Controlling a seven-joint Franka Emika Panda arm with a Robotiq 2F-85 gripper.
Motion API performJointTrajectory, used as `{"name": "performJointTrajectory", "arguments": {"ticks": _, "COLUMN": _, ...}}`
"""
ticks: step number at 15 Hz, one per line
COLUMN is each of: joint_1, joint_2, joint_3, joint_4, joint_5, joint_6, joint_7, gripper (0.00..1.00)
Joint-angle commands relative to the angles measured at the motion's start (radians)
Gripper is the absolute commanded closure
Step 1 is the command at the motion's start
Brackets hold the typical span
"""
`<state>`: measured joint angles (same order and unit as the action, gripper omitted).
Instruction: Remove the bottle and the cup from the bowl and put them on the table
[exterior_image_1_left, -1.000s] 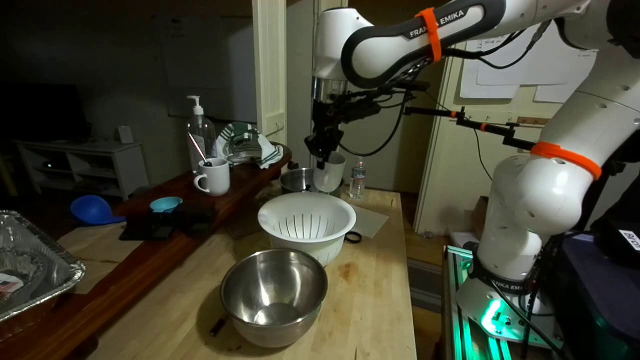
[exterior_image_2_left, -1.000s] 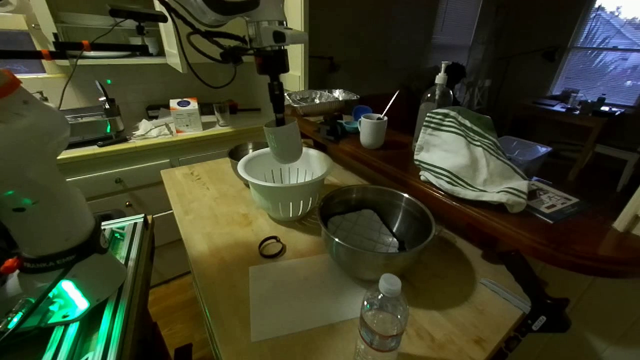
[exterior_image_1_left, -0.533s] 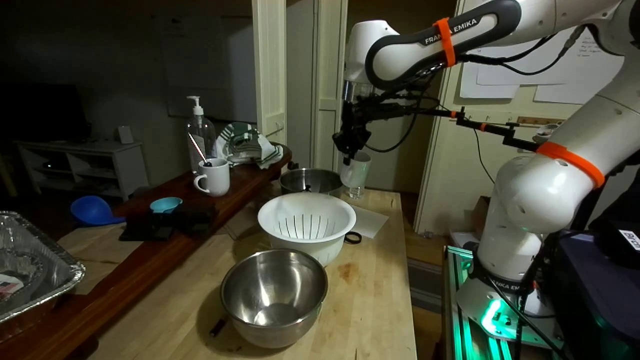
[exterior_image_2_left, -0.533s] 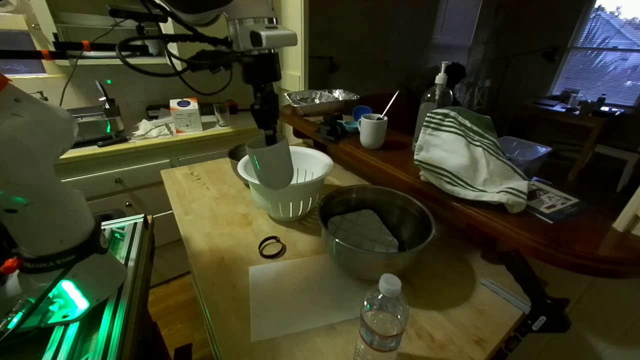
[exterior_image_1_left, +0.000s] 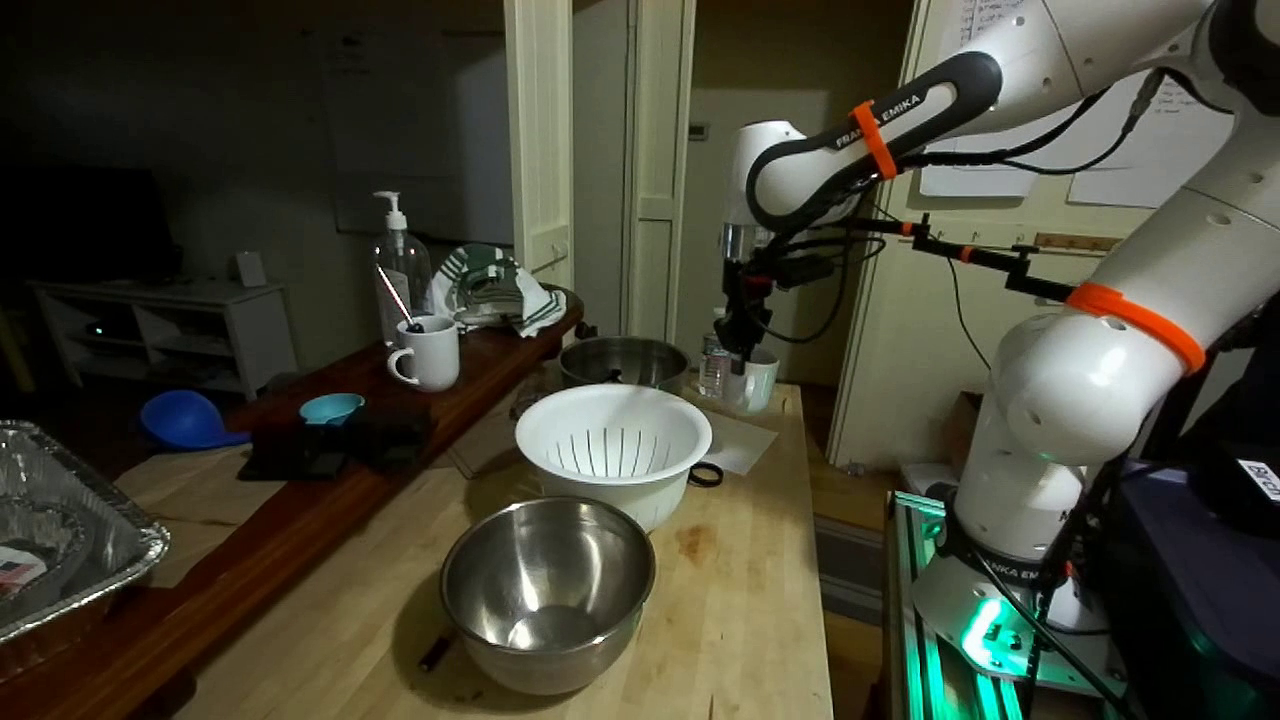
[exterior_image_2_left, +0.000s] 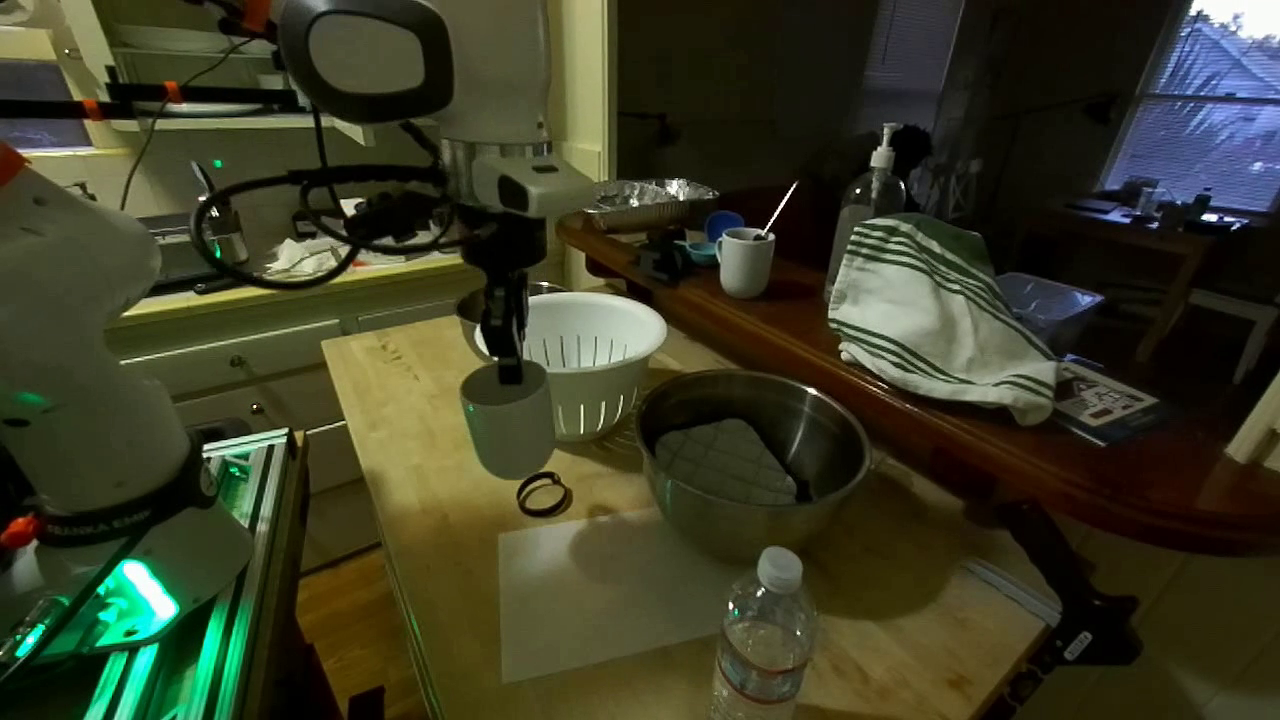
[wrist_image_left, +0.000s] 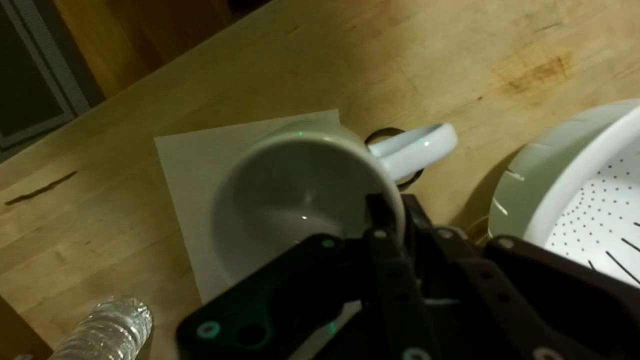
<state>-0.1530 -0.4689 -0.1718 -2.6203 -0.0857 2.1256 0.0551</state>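
1. One round, shiny white cup (exterior_image_2_left: 508, 430) with a loop handle hangs over the pale wooden table (exterior_image_2_left: 420, 440). The black two-finger gripper (wrist_image_left: 397, 212) pinches its rim, one finger inside, one outside.
2. To put it down well, go low and slow, turn the cup straight, and let go only when its bottom sits flat. Stay off the thin black ring (exterior_image_2_left: 522, 496), which might make it wobble.
3. Its side is plain and smooth, and it seems to lean a little.
4. The round white plastic bowl (exterior_image_2_left: 605, 385) with slits is near the cup, not touching it.
5. The clear plastic bottle (exterior_image_2_left: 765, 650) with a white cap is on the table, so the cup looks like the last job.
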Motion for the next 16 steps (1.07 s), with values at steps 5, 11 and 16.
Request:
{"name": "performJointTrajectory", "arguments": {"ticks": 5, "joint_1": 0.0, "joint_2": 0.081, "joint_3": 0.0, "joint_4": -0.003, "joint_5": 0.014, "joint_6": 0.044, "joint_7": -0.091, "gripper": 0.97}}
{"name": "performJointTrajectory", "arguments": {"ticks": 11, "joint_1": -0.123, "joint_2": 0.13, "joint_3": 0.001, "joint_4": -0.018, "joint_5": -0.24, "joint_6": 0.04, "joint_7": -0.004, "gripper": 0.97}}
{"name": "performJointTrajectory", "arguments": {"ticks": 16, "joint_1": -0.19, "joint_2": 0.159, "joint_3": -0.061, "joint_4": -0.017, "joint_5": -0.25, "joint_6": 0.12, "joint_7": 0.035, "gripper": 0.97}}
